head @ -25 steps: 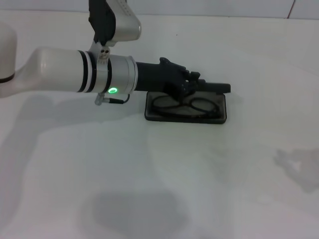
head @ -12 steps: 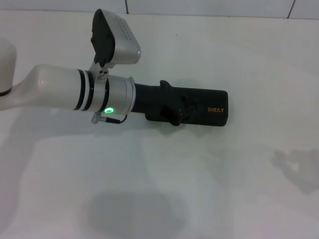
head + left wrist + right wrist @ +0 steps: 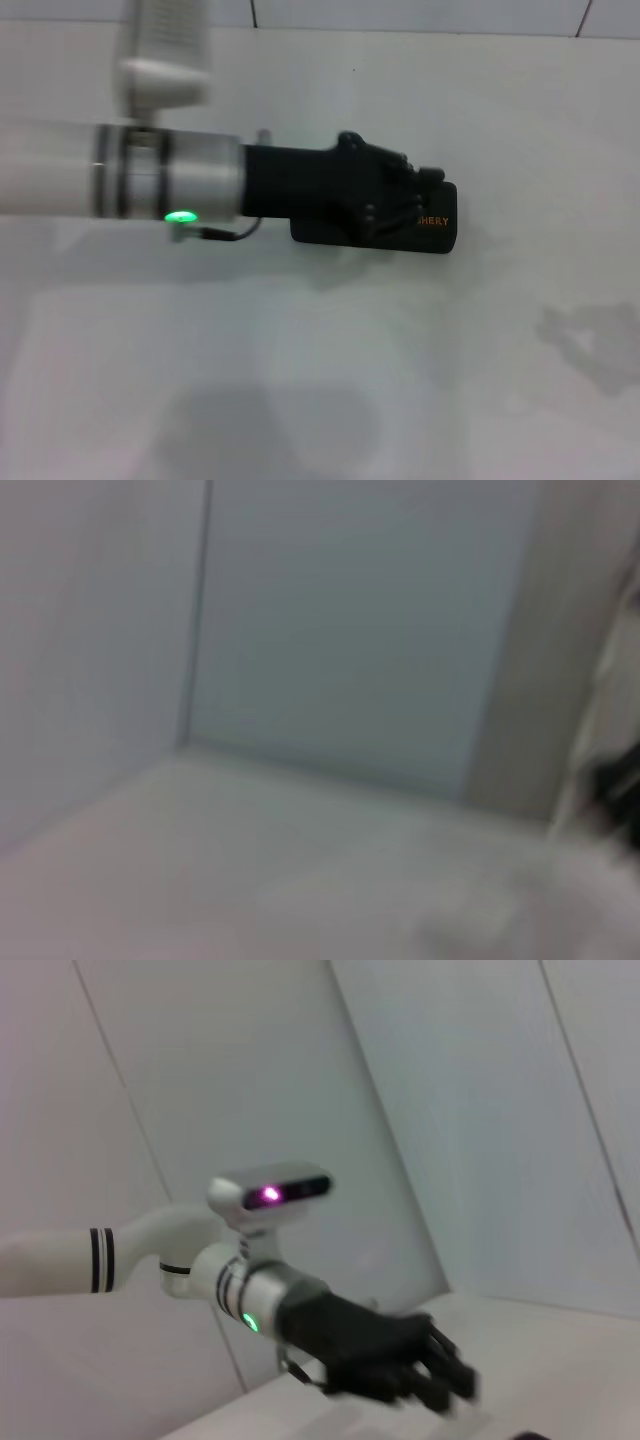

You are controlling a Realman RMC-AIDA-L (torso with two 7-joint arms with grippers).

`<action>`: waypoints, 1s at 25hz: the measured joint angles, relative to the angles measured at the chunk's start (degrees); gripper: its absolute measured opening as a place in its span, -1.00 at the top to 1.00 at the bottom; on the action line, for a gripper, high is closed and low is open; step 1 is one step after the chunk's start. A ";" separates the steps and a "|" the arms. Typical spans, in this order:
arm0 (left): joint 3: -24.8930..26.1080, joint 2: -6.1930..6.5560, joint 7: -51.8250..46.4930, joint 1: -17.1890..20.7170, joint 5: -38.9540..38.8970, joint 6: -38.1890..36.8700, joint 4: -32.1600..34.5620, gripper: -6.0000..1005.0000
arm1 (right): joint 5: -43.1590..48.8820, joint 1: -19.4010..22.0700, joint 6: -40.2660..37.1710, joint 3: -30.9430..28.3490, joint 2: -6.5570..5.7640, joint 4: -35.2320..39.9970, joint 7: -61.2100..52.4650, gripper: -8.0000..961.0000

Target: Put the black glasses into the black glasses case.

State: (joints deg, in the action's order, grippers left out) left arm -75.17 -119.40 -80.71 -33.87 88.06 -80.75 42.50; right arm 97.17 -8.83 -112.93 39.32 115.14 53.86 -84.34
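The black glasses case [image 3: 438,236] lies shut on the white table, its orange "SHERY" lettering partly showing on the lid. The black glasses are hidden from view. My left gripper [image 3: 412,192] reaches in from the left and hovers over or rests on the case's lid, covering its left and middle part. It also shows in the right wrist view [image 3: 440,1368], seen from farther off, with nothing in it. The left wrist view shows blurred walls and table, and something black at the right edge. My right gripper is outside the head view.
The white table [image 3: 320,360] stretches around the case, with a tiled wall [image 3: 420,12] at its far edge. A faint grey shadow falls on the table at the right. My left forearm [image 3: 120,180] spans the left side above the table.
One second ago the case was open with the glasses lying inside; the lid then came shut. Since then my left wrist has turned and the gripper has shifted right over the lid.
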 joint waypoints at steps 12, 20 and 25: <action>12.85 4.38 7.65 12.40 -3.80 -28.51 5.22 0.17 | -5.90 -4.74 -3.33 6.68 0.31 -2.31 4.58 0.04; 14.34 4.82 7.27 14.07 -3.56 -28.88 4.81 -0.46 | -7.46 -10.23 -2.66 10.54 0.73 -5.42 6.47 -0.32; 14.35 5.02 7.20 14.00 -3.45 -28.94 4.78 -0.44 | -7.46 -15.03 -2.08 11.70 0.81 -11.04 9.22 -0.46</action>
State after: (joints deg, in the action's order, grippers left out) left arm -60.82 -114.38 -73.51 -19.86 84.61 -109.69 47.28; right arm 89.70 -23.86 -115.02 51.02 115.95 42.82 -75.13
